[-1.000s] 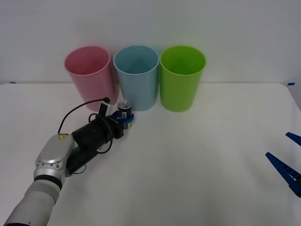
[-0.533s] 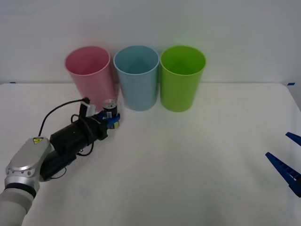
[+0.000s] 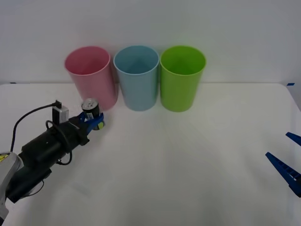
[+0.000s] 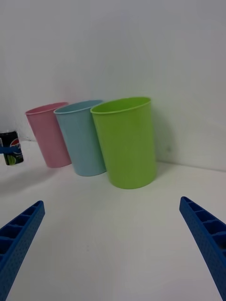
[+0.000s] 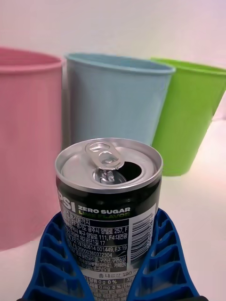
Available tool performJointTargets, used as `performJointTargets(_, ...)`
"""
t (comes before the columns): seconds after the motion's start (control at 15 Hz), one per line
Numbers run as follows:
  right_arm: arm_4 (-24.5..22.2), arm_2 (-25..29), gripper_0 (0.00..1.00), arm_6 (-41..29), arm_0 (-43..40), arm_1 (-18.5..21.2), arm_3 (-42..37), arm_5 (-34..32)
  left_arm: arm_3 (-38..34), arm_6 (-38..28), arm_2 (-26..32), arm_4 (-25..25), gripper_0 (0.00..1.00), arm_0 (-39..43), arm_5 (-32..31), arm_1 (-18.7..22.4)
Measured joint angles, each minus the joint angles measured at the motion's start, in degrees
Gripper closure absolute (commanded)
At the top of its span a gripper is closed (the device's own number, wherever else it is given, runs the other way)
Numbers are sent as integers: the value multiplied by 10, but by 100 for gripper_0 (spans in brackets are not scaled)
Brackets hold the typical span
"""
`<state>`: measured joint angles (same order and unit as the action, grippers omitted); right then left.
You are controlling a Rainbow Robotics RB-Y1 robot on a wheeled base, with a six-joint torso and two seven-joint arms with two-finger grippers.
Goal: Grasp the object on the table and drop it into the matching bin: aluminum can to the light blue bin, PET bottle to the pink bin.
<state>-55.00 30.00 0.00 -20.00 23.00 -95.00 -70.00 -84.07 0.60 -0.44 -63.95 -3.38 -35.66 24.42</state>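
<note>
My left gripper (image 3: 93,119) is clamped on the can (image 3: 91,109), its blue fingers (image 5: 56,254) pressed to both sides of the dark body, the can upright with its silver top opened. I hold it just in front of the pink bin (image 3: 91,75), toward that bin's left-hand side, over the white table (image 3: 188,165). The light blue bin (image 3: 137,76) stands next in the row, touching or nearly touching the pink one, and a lime green bin (image 3: 182,76) stands beyond it. My right gripper (image 4: 113,244) waits near the table's right edge, fingers spread wide, holding nothing.
</note>
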Motion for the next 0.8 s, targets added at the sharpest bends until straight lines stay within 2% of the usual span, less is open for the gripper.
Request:
performJointTargets(0.33,0,0,0,0,0,0,0,0,-83,-15,40,20,100,33,4,1)
performJointTargets(0.47,0,0,0,0,0,0,0,0,-110,-49,55,22,100,29,7,4)
performJointTargets(0.67,0,0,0,0,0,0,0,0,-141,-113,64,32,100,23,8,42)
performJointTargets(0.8,0,0,0,0,0,0,0,0,-153,-123,63,55,100,17,13,70)
